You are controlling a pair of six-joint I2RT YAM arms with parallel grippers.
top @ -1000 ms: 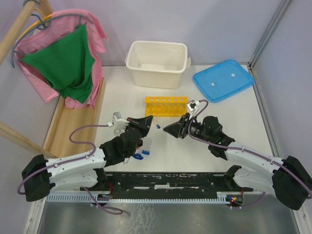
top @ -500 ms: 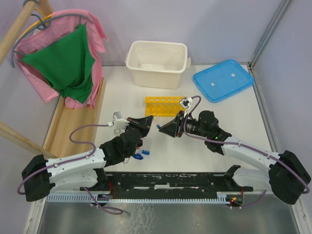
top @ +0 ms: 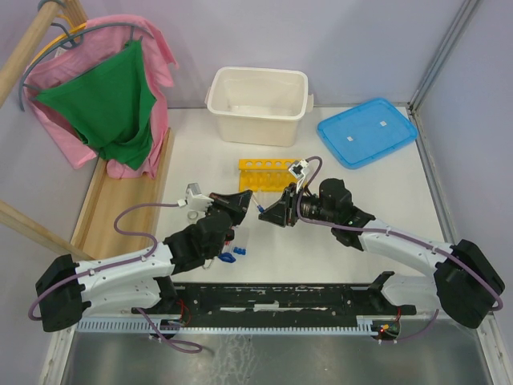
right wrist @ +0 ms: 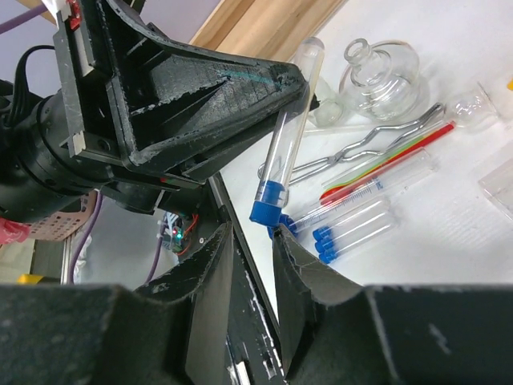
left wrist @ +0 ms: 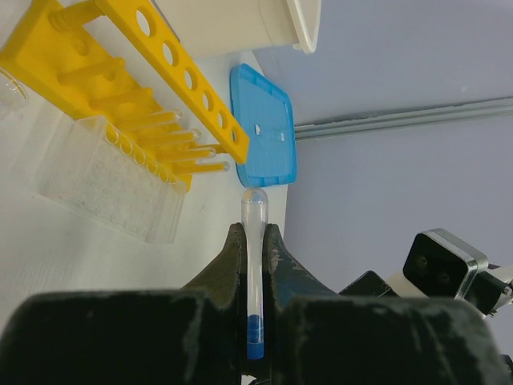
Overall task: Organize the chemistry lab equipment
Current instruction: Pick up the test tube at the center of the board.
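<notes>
Top external: both arms reach low from their bases at the near edge, forearms angled inward, hands tip to tip over the tabletop point(top: 385, 176), just in front of the rack point(top: 272, 170). Left hand point(top: 247, 200) is pinching a tube point(right wrist: 284, 136) between fingers pressed nearly together; the tube is off the tabletop, gripped near its clear end, blue cap jutting toward the right hand point(right wrist: 250, 231). Right hand is spread partway, the cap just ahead of the gap, not clamped.

Right wrist: behind the held tube, on the tabletop, lie flasks point(right wrist: 377, 68), tongs point(right wrist: 361, 152), a red rod point(right wrist: 393, 156) and loose tubes point(right wrist: 353, 224).
</notes>
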